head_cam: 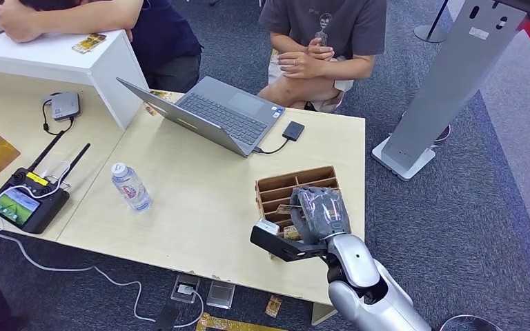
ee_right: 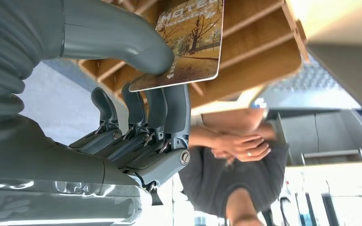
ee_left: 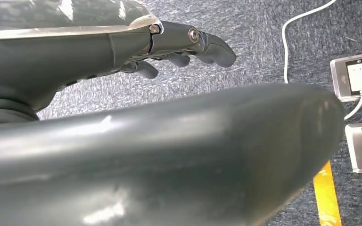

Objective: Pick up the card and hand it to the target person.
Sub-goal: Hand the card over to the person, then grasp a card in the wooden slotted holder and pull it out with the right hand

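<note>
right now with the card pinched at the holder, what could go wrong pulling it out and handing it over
The right hand pinches the card only near one edge, so it may slip or twist. The card is still among the slats of the wooden holder, which sits near the table edge and could be dragged. The laptop lies nearby.

card rack: on table, near its right front corner
right hand: over rack's front, pinching card just above slots
laptop: on table, behind rack, toward far edge
ext. drive: just right of laptop, cabled to it
water bottle: upright, left of rack, in front of laptop
controller w/ screen: on table, far left, front
seated person: behind table, beyond laptop
left hand: over floor, near floor sockets
</note>
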You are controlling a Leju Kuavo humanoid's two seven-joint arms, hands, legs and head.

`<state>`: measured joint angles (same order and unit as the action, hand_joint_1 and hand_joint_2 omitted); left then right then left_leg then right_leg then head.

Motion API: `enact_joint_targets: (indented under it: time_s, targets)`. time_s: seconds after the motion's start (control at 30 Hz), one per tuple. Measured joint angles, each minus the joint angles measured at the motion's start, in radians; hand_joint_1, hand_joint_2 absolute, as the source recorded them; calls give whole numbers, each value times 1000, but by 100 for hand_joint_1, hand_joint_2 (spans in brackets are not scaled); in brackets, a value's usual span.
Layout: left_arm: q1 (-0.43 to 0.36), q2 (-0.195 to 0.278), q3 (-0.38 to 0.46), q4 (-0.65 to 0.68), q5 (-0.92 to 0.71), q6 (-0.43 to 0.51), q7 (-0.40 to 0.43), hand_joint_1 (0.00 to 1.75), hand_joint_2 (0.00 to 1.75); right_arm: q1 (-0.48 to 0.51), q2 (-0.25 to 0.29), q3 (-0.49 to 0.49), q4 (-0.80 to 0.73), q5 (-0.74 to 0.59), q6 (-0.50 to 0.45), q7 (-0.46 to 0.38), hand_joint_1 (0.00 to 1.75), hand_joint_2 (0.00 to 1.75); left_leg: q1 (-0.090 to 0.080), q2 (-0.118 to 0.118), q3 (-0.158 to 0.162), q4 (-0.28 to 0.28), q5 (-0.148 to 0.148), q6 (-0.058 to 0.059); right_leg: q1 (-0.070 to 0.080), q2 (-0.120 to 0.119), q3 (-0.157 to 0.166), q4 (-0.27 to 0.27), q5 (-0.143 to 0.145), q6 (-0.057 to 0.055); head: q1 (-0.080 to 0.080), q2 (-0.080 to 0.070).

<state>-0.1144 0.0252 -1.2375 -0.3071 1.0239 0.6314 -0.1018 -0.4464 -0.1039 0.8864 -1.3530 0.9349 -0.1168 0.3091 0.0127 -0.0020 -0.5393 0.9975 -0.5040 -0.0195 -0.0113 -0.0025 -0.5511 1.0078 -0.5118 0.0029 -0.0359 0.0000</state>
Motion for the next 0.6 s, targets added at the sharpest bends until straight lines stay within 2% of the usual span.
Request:
enact_joint_targets:
  time_s: [0.17,0.33,0.6]
  targets:
    - [0,0,0,0,0,-2,-2,0,0,-2,-15,-5,-76,35,12,17,134,175,0,0,0,0,0,0,0,0,0,0,0,0,0,0]
    - [0,0,0,0,0,-7,-8,0,0,-3,-36,-19,-152,75,12,32,144,175,0,0,0,0,0,0,0,0,0,0,0,0,0,0]
    - [0,0,0,0,-1,-18,-19,0,0,-43,-49,-47,-199,120,-52,54,147,175,0,0,0,0,0,0,0,0,0,0,0,0,0,0]
